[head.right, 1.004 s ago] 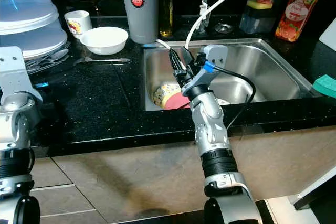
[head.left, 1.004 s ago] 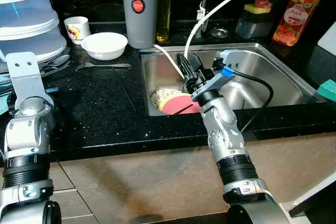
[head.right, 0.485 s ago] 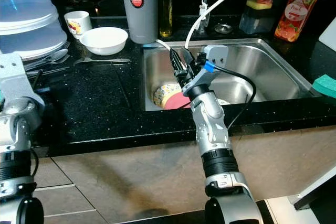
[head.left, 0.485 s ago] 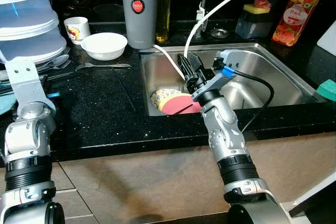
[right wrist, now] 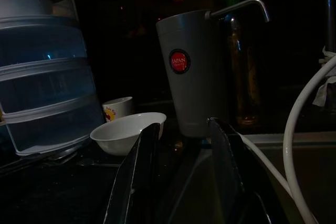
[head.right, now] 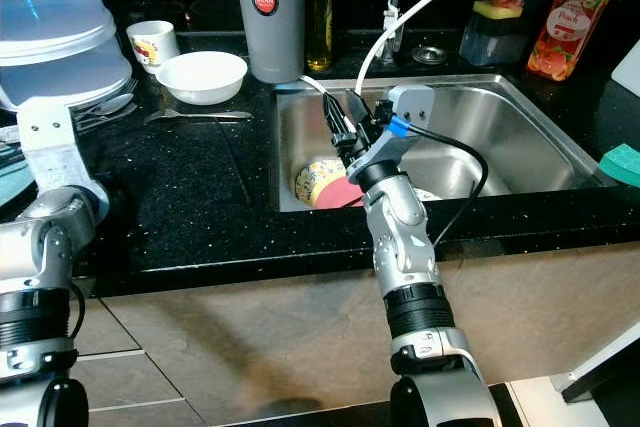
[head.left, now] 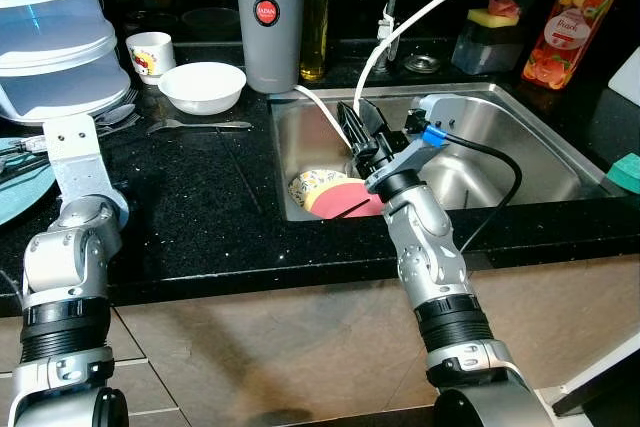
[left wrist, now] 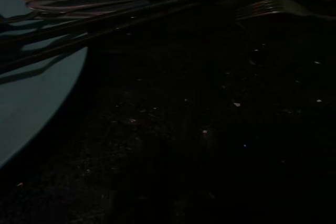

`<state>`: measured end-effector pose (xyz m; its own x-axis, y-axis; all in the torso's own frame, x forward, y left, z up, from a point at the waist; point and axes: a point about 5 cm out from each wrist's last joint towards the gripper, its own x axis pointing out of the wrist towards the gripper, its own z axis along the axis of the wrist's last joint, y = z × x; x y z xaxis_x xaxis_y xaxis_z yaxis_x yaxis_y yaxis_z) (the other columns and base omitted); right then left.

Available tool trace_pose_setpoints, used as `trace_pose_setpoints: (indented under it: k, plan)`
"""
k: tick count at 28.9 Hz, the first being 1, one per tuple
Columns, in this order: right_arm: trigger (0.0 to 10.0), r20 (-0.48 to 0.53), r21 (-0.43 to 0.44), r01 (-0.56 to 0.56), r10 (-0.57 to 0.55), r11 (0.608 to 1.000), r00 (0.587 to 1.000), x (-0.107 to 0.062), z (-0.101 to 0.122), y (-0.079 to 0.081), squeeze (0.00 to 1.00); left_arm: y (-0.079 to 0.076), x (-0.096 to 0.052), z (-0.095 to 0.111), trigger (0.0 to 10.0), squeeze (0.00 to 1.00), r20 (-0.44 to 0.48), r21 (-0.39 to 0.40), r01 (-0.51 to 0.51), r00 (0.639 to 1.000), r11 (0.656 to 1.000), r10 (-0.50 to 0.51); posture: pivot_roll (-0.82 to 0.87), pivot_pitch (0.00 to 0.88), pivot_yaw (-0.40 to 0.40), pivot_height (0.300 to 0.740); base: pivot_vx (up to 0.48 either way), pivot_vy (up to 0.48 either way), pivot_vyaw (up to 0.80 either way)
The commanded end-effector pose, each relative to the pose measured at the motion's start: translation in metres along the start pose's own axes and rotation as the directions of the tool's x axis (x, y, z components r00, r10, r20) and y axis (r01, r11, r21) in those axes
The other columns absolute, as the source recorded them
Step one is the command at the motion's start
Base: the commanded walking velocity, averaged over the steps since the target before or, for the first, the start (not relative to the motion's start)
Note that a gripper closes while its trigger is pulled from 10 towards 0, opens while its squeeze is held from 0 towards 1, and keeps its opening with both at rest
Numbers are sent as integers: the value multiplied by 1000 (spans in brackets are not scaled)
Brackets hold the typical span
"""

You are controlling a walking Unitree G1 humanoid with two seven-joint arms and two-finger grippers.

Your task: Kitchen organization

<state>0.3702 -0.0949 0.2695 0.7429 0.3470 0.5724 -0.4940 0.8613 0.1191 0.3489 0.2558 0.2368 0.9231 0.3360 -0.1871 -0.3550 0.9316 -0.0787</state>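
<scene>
My right gripper (head.left: 356, 123) hangs over the left part of the steel sink (head.left: 520, 137); its fingers (right wrist: 140, 166) stand apart and open with nothing between them. Below it in the sink lie a pink plate (head.left: 338, 199) and a patterned bowl (head.left: 312, 183). My left arm (head.left: 72, 247) reaches over the black counter (head.left: 190, 197) at the left, beside a teal plate (head.left: 22, 197). The left wrist view is dark, with the teal plate (left wrist: 31, 93), long cutlery (left wrist: 105, 3) and a fork (left wrist: 273, 8) on the counter. A white bowl (head.left: 203, 85), a mug (head.left: 150, 52) and the fork (head.left: 200, 126) sit farther back.
A grey water dispenser (head.left: 267, 17) and an oil bottle (head.left: 316, 17) stand behind the sink's left corner. A white hose (head.left: 420, 12) arcs into the sink. Stacked clear containers (head.left: 50, 37) fill the back left. A soap bottle (head.left: 566, 25) and a teal sponge (head.left: 627, 169) are at the right.
My left arm has swung to the right over the counter, and the teal plate now shows beside it. The right arm has stayed where it was.
</scene>
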Motion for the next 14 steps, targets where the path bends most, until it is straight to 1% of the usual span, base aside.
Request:
trace_pose_setpoints:
  k: [1,5,9,10,11,12,14]
  plan:
    - [10000,-5,6,4,-4,1000,1000,0,0,-1,0,-4,1,-17,0,0,-84,-10,38,996,999,-38,60,117,-10,740,0,0,0]
    - [10000,-9,8,14,-14,1000,1000,0,-1,-3,0,-8,1,-16,0,0,-81,-10,72,994,997,-73,61,121,-13,740,0,0,0]
    - [10000,-10,18,40,-40,999,999,0,0,-6,0,-18,-1,-11,0,0,-39,-1,144,989,990,-143,63,121,-15,740,0,0,0]
    - [10000,-10,20,45,-45,999,999,1,0,-7,0,-23,-1,-9,0,0,-24,9,185,982,983,-185,63,121,-16,740,0,0,0]
    - [10000,-8,24,53,-53,998,999,2,1,-8,0,-36,-4,-4,0,0,11,30,266,964,964,-266,63,121,-16,740,0,0,0]
    - [10000,-7,25,56,-56,998,998,2,1,-8,0,-40,-5,-3,0,0,21,37,289,957,956,-290,63,121,-16,740,0,0,0]
    - [10000,-4,30,61,-61,998,998,3,2,-8,0,-48,-7,-2,0,0,22,87,336,940,938,-339,63,121,-16,740,0,0,0]
